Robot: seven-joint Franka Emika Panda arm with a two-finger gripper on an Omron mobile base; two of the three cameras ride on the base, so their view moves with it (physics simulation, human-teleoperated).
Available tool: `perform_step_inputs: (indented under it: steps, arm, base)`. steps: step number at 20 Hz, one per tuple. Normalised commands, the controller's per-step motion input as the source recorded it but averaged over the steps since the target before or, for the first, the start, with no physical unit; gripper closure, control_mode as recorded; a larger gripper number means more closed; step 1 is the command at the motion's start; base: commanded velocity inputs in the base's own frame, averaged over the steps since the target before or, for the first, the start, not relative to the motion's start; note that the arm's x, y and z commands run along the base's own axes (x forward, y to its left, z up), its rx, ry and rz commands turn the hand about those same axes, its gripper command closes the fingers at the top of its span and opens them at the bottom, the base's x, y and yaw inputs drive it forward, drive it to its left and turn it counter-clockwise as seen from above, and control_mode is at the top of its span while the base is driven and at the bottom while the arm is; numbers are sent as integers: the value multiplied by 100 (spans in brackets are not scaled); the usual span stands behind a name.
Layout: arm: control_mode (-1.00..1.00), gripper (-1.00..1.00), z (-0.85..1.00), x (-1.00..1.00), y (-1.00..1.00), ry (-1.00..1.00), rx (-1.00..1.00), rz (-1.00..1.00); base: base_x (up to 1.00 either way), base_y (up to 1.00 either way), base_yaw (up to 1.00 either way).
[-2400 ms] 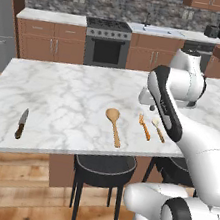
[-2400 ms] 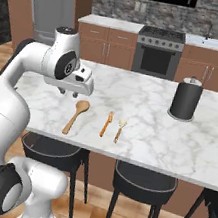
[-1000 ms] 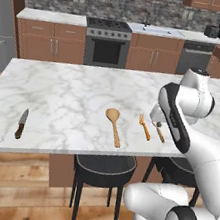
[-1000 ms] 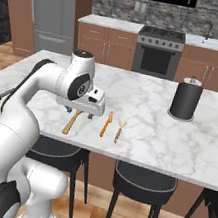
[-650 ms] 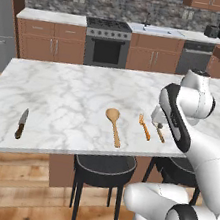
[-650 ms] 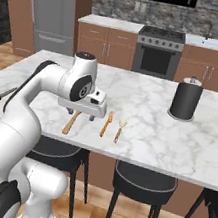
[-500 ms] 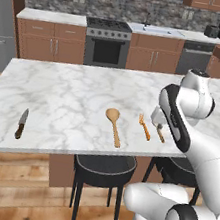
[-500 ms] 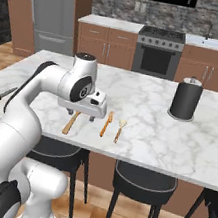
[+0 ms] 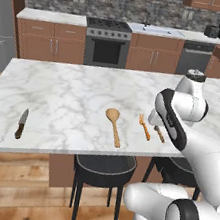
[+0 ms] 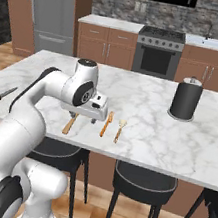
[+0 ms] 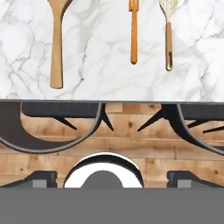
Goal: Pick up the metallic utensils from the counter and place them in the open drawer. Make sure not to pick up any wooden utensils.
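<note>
A: Which step is the robot on?

B: It reaches for the orange-handled utensil (image 11: 133, 33), it seems. The pincer (image 10: 96, 112) hangs with jaws released and empty at the near edge of the bench (image 9: 74, 91), just beside the three utensils.

A: Where are the metal things?

B: The orange one lies between the big wooden spoon (image 11: 57, 41) and the small spoon (image 11: 168, 35). The knife (image 9: 21, 123) lies well apart, far left.

A: And next?

B: Probably the pincer must go forward and down on the orange handle only, without touching the spoons.
</note>
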Motion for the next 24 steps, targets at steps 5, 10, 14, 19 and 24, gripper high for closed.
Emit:
perform_step_inputs:
  steps: [5,10,14,19,24]
  arm:
    - [-100,-100,-5,38,-12,0,0,0]
    - [-100,-100,-8,27,-28,0,0,1]
    - [-100,-100,-15,28,-22,0,0,2]
    - [-100,-100,-21,30,-5,0,0,1]
    - [-100,-100,-24,32,0,0,0,0]
  base:
    - [0,0,0]
    - [0,0,0]
    - [0,0,0]
    - [0,0,0]
    - [0,0,0]
